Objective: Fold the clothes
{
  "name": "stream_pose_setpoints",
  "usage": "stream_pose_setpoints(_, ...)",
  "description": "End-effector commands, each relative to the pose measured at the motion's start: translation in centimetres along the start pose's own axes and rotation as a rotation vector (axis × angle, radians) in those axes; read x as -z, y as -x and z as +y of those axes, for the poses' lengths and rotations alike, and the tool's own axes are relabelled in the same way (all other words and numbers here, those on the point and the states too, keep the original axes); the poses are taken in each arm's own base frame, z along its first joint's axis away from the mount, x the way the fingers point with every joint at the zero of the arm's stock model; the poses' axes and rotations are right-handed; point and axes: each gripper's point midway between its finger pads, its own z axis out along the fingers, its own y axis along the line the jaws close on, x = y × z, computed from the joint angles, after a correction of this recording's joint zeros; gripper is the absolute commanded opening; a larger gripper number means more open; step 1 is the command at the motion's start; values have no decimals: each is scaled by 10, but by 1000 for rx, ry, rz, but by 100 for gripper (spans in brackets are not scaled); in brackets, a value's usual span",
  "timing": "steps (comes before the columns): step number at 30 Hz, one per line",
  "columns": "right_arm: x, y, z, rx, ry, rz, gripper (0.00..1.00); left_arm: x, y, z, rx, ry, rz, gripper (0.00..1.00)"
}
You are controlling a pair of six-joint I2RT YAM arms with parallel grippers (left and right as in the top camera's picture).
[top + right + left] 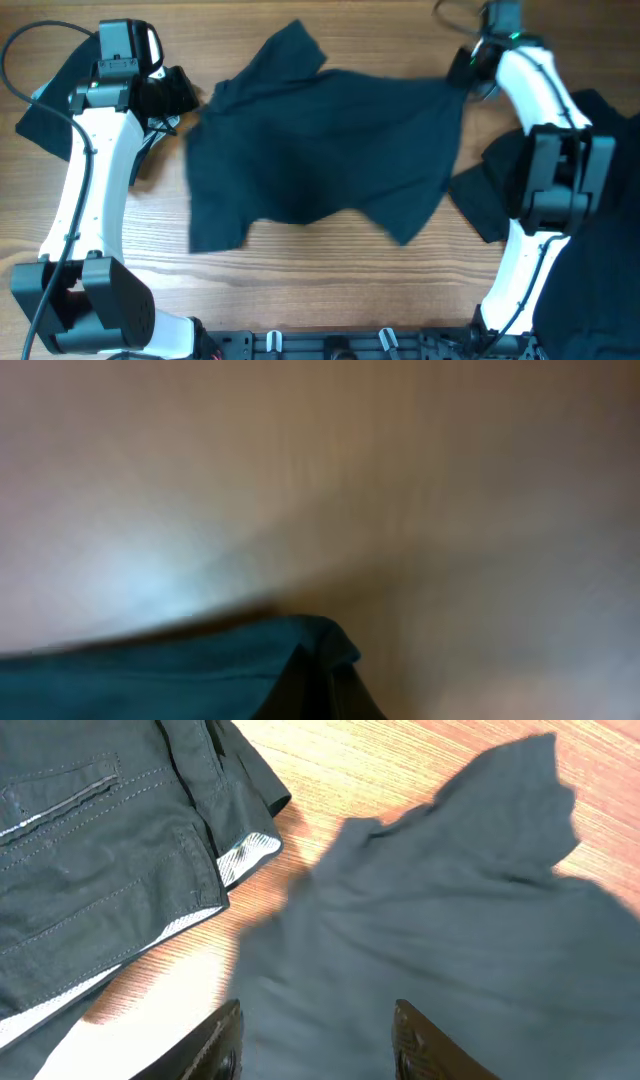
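A very dark teal T-shirt (320, 150) lies spread and rumpled across the middle of the wooden table. One sleeve points to the far edge. My left gripper (183, 98) is at the shirt's far left corner. In the left wrist view its fingers (320, 1045) are open, with the shirt's fabric (430, 930) below and between them. My right gripper (462, 68) is at the shirt's far right corner. In the blurred right wrist view its fingers (322, 678) are shut on a teal fold of the shirt (170, 665).
Dark trousers with a zip pocket and pale lining (90, 850) (45, 100) lie beside the shirt at the left, partly under the left arm. More dark garments (485, 200) (600, 270) are piled at the right, under and behind the right arm.
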Motion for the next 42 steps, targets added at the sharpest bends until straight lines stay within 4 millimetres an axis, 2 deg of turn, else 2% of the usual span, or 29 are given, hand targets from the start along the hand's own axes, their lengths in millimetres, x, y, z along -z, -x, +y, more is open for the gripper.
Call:
stream_pose_setpoints(1, 53, 71, 6, 74, 51, -199, 70, 4, 0, -1, -18, -13, -7, 50)
stream_pose_setpoints(2, 63, 72, 4, 76, 48, -199, 74, 4, -2, -1, -18, -11, -1, 52)
stream_pose_setpoints(4, 78, 66, 3, 75, 42, -179, 75, 4, -5, 0, -18, -7, 11, 53)
stream_pose_setpoints(6, 105, 59, 3, 75, 49, -160, 74, 5, -10, 2, -16, 0, 33, 55)
stream_pose_setpoints(7, 126, 54, 7, 72, 70, -152, 74, 5, -15, 4, -15, 7, 56, 55)
stream_pose_setpoints(8, 156, 47, 12, 62, 108, -148, 75, 4, -27, 6, -16, 21, 103, 51)
stream_pose_setpoints(9, 173, 41, 15, 55, 130, -140, 74, 2, -33, 7, -19, 27, 129, 50)
stream_pose_setpoints(10, 201, 28, 23, 61, 181, -121, 75, -7, -48, 3, -48, 15, 180, 49)
stream_pose_setpoints(12, 230, 8, 30, 63, 235, -78, 75, -23, -72, -10, -135, -50, 254, 48)
stream_pose_setpoints(13, 245, -11, 31, 35, 257, -22, 75, -39, -92, -16, -186, -63, 303, 49)
stream_pose_setpoints(15, 254, -39, 25, 13, 241, 80, 75, -63, -112, -15, -216, -39, 348, 47)
stream_pose_setpoints(17, 252, -61, 17, 11, 211, 171, 75, -89, -132, -9, -226, -12, 399, 45)
stream_pose_setpoints(19, 244, -74, 13, 29, 198, 220, 75, -112, -146, -3, -219, 2, 443, 45)
stream_pose_setpoints(24, 231, -82, 10, 17, 188, 254, 76, -146, -163, -2, -210, -10, 489, 43)
stream_pose_setpoints(25, 225, -85, 9, 16, 185, 265, 76, -152, -166, -1, -208, -7, 494, 37)
stream_pose_setpoints(26, 216, -91, 6, 10, 178, 286, 76, -156, -167, 4, -204, 16, 494, 18)
stream_pose_setpoints(27, 209, -97, 3, 6, 168, 306, 75, -158, -163, 14, -173, 83, 475, 4)
stream_pose_setpoints(28, 200, -106, 0, 0, 160, 333, 76, -158, -158, 26, -142, 159, 449, 4)
stream_pose_setpoints(30, 175, -131, -9, -38, 132, 407, 75, -153, -141, 64, -64, 344, 380, 4)
stream_pose_setpoints(31, 166, -141, -12, -47, 124, 433, 74, -152, -138, 75, -40, 378, 371, 4)
stream_pose_setpoints(33, 143, -175, -23, -84, 94, 519, 71, -150, -134, 94, 33, 377, 382, 4)
stream_pose_setpoints(35, 125, -215, -23, -58, 118, 612, 68, -151, -135, 96, 96, 309, 407, 4)
stream_pose_setpoints(37, 118, -253, -9, 9, 198, 695, 67, -152, -136, 94, 110, 285, 416, 4)
stream_pose_setpoints(40, 106, -302, 3, 36, 160, 767, 68, -151, -137, 94, 110, 285, 418, 9)
stream_pose_setpoints(42, 99, -322, 2, -9, 78, 778, 68, -151, -137, 94, 110, 286, 421, 12)
